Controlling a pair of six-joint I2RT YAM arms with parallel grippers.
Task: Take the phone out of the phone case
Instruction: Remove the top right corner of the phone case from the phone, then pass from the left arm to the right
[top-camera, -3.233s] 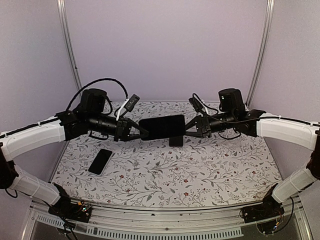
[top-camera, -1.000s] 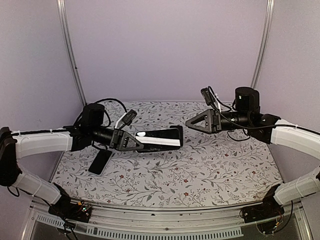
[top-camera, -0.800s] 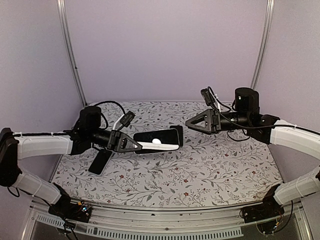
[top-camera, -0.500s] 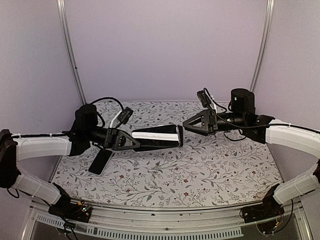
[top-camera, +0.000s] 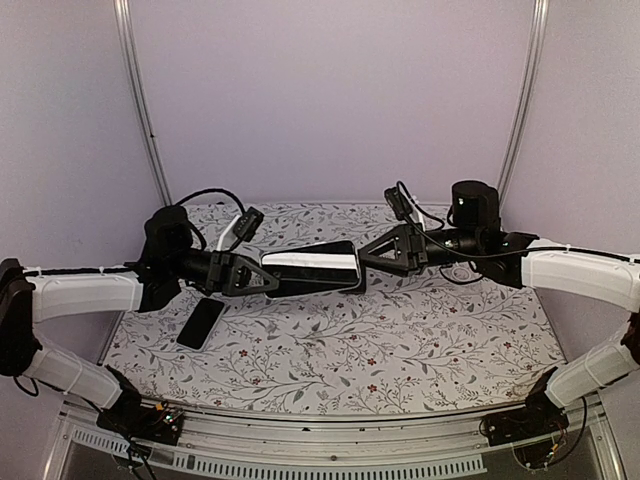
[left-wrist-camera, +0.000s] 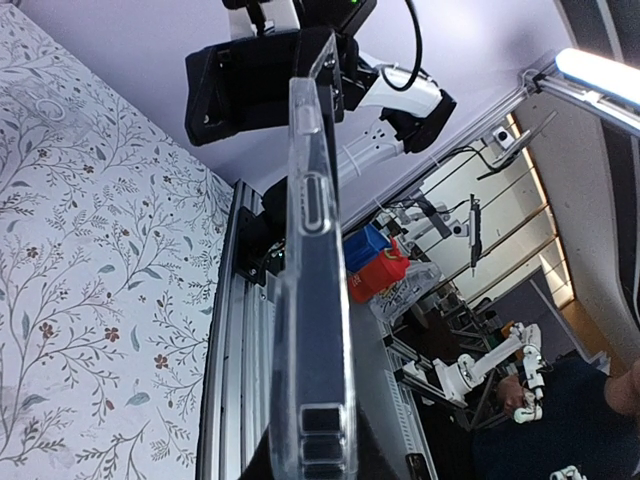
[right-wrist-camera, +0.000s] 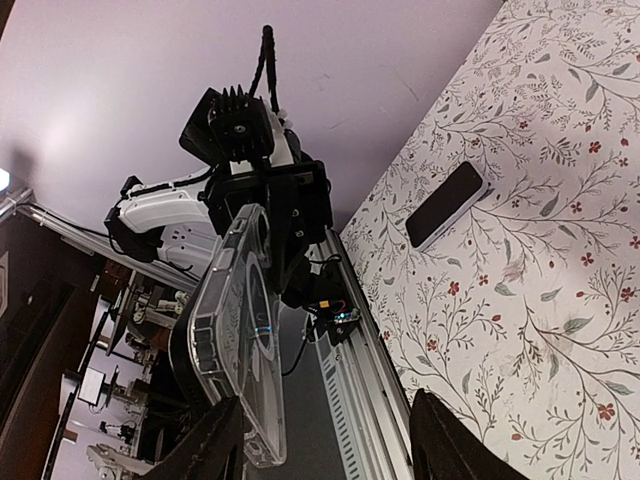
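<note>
1. The desk (top-camera: 400, 350) lies well below the phone case (left-wrist-camera: 312, 300); I would work in the air.
2. Left arm (top-camera: 85, 292): its jaws are clamped on the case's left end; hold that end rigid.
3. Right arm (top-camera: 580, 270): its jaws stand part open at the case's right end, gripping nothing; close them on the phone (top-camera: 315, 277) alone, then peel it out.
4. A spare phone (top-camera: 201, 322) lies below the case's left end; ignore it.

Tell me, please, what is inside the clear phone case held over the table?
A black, glossy phone fills the phone case, seen from above. The left jaws cover its near end; how firmly it sits cannot be seen.
</note>
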